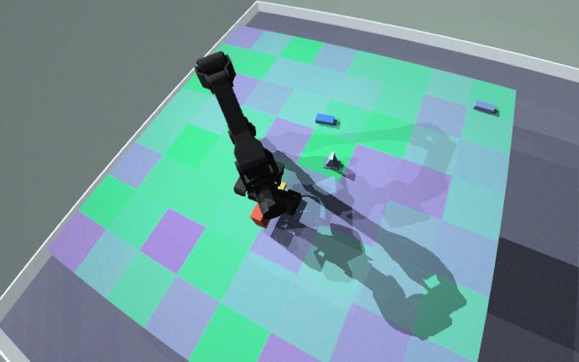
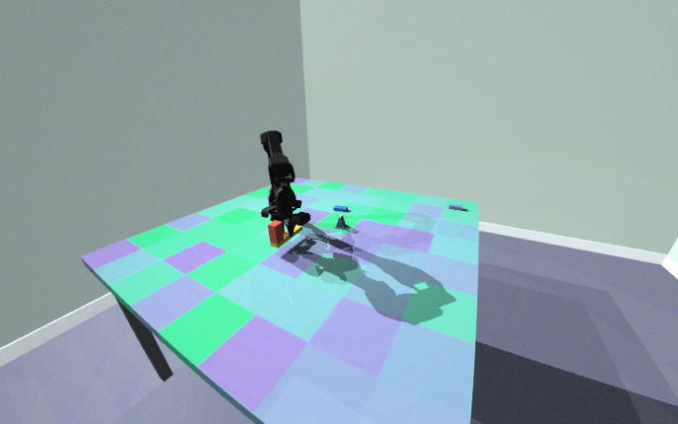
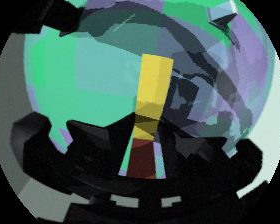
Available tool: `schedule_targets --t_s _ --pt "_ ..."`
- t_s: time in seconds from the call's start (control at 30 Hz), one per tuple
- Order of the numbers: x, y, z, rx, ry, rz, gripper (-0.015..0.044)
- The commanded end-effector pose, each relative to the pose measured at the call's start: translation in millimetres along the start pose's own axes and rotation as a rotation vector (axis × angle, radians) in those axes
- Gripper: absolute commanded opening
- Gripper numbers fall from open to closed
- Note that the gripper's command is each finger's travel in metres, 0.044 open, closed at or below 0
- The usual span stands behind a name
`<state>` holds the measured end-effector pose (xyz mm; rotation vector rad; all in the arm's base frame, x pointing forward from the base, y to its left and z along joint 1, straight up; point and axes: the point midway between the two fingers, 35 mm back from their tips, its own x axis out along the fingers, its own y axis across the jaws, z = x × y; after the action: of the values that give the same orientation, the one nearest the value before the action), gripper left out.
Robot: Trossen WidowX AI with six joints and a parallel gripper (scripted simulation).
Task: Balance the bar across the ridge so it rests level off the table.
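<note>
The yellow bar [image 1: 282, 185] [image 2: 299, 229] [image 3: 153, 80] is held just above the table surface, with a red-orange block [image 1: 259, 217] [image 2: 275, 233] [image 3: 142, 159] standing on its near end. My gripper [image 3: 147, 116] points down and is shut on the bar, between the block and the bar's far end. The gap under the bar is small. The arm hides the bar's middle in the top view. The grey ridge [image 1: 331, 157] [image 2: 341, 222] [image 3: 222, 14] stands apart, with nothing on it.
A blue block [image 1: 325, 119] [image 2: 340, 208] lies behind the ridge. A lavender-blue block [image 1: 484, 106] [image 2: 455, 206] lies near the far right corner of the patterned table top [image 1: 256, 316] [image 2: 262, 284]. The arm's shadow falls across the table to the right.
</note>
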<state>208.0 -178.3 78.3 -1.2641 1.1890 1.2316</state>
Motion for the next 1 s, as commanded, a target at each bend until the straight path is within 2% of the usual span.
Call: schedule_targets --t_s 0.0,0.73,0.97 --pt "-12 -1 -1 0.002 0.007 -0.011 0.0" --pt "-69 2 3 0.004 0.004 -0.012 0.0" --pt "-71 -10 12 0.087 0.002 -0.013 0.0"
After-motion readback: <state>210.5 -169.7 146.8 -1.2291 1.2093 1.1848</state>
